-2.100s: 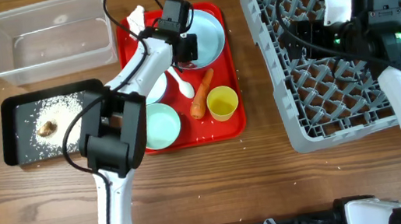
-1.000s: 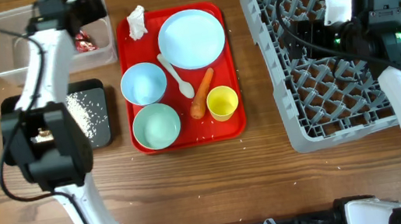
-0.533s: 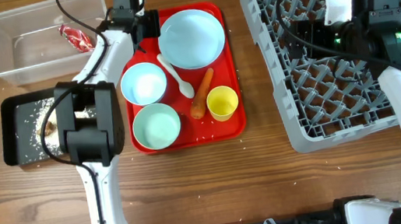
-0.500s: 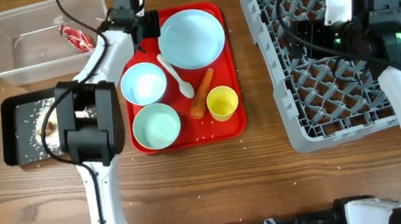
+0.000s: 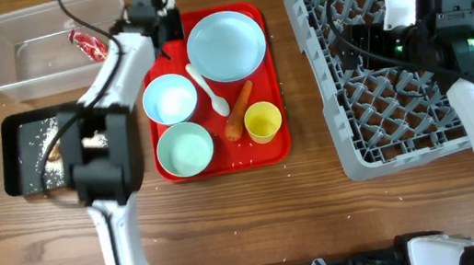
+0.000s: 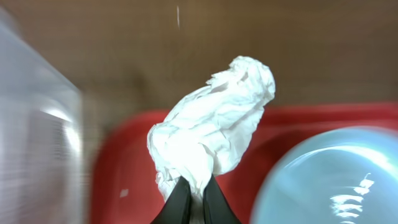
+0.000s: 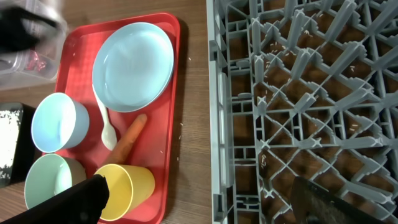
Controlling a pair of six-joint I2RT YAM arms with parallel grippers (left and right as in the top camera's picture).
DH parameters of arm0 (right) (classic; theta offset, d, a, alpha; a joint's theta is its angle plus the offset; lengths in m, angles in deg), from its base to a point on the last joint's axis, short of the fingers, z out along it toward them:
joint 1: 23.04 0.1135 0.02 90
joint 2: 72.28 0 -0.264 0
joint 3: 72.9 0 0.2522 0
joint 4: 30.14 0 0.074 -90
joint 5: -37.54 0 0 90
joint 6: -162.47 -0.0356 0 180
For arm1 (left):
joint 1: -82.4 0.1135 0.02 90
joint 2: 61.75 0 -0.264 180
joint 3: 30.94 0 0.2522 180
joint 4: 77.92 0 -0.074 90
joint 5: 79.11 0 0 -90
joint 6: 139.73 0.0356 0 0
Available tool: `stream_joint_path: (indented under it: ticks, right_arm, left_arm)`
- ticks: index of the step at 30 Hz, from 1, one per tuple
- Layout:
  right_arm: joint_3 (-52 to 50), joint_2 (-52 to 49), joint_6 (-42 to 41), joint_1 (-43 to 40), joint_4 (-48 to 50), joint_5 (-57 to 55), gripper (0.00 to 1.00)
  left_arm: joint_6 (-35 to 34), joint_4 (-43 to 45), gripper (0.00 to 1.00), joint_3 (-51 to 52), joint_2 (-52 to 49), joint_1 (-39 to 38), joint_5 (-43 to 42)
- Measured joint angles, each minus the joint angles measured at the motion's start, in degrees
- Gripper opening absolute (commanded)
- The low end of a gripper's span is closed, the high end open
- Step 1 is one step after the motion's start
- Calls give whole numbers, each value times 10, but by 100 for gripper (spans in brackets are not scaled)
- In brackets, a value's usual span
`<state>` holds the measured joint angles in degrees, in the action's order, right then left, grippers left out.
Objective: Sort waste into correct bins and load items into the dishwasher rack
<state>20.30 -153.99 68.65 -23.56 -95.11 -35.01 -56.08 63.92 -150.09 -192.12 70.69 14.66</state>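
Note:
My left gripper [image 6: 194, 194] is shut on the crumpled white tissue [image 6: 214, 124], held just above the far left corner of the red serving tray [image 6: 121, 165]; in the overhead view the gripper [image 5: 149, 1] hides the tissue. The red wrapper [image 5: 87, 44] lies in the clear tub [image 5: 24, 74]. Rice and a brown lump [image 5: 52, 155] lie in the black tray [image 5: 19, 135]. The plate [image 5: 226, 46], two bowls [image 5: 169, 98] [image 5: 185, 149], spoon [image 5: 210, 90], carrot [image 5: 238, 112] and yellow cup [image 5: 262, 121] sit on the red tray. My right gripper [image 7: 205, 205] is wide open and empty over the rack's [image 5: 415, 79] left part.
The grey rack holds only scattered rice grains [image 7: 273, 59]. The clear tub stands right beside the red tray's left edge [image 5: 145, 62]. Loose rice lies on the table between the red tray and the rack. Bare wood table [image 5: 259, 222] lies in front of the tray.
My left gripper dropped the red wrapper in the clear tub, moved right to the tray's far left corner and closed on the tissue. The right arm has not moved.

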Motion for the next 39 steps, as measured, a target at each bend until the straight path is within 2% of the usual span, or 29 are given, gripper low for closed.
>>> stream_joint_path:
  ticks: [3,6,7,8,9,10,11,15,21,23,24,27,28,29,32,35,39]
  right_arm:
    - [0,0,0,0,0,0,96]
    - [0,0,0,0,0,-2,96]
    - [0,0,0,0,0,-2,96]
    - [0,0,0,0,0,-2,96]
    - [0,0,0,0,0,-2,96]
    - [0,0,0,0,-1,-2,96]
    - [0,0,0,0,-3,-2,96]
    - [0,0,0,0,-7,-2,96]
    - [0,0,0,0,-12,-2,96]
    - [0,0,0,0,-15,-2,96]
    - [0,0,0,0,-16,-2,96]
    - [0,0,0,0,-15,-2,96]
    - [0,0,0,0,-15,-2,96]
    - [0,0,0,0,-17,-2,96]
    - [1,-1,0,0,-21,-2,96]
    - [1,-1,0,0,-21,-2,96]
    - [1,-1,0,0,-24,-2,96]
  left_arm:
    - [0,-22,4,-3,148,11,21]
    - [0,-35,6,-19,193,56,56]
    - [0,-42,14,-19,187,81,65]
    - [0,-44,38,-19,170,107,70]
    - [-3,-43,56,-18,148,128,74]
    - [-2,-38,87,-17,123,146,73]
    - [-2,-32,100,-15,97,160,70]
    - [-4,-31,100,-3,41,180,49]
    - [-4,-24,100,-3,51,153,36]
    - [-4,-46,96,-2,72,138,36]
    - [-4,-65,93,-3,89,129,34]
    - [-3,-168,73,-3,150,90,15]
    - [0,-209,73,-6,170,71,2]
    - [-2,-297,74,-9,197,28,-28]
    - [-2,-407,79,7,199,-42,-74]
    - [-2,-363,82,67,183,-108,-101]
    - [0,-261,87,146,147,-154,-112]
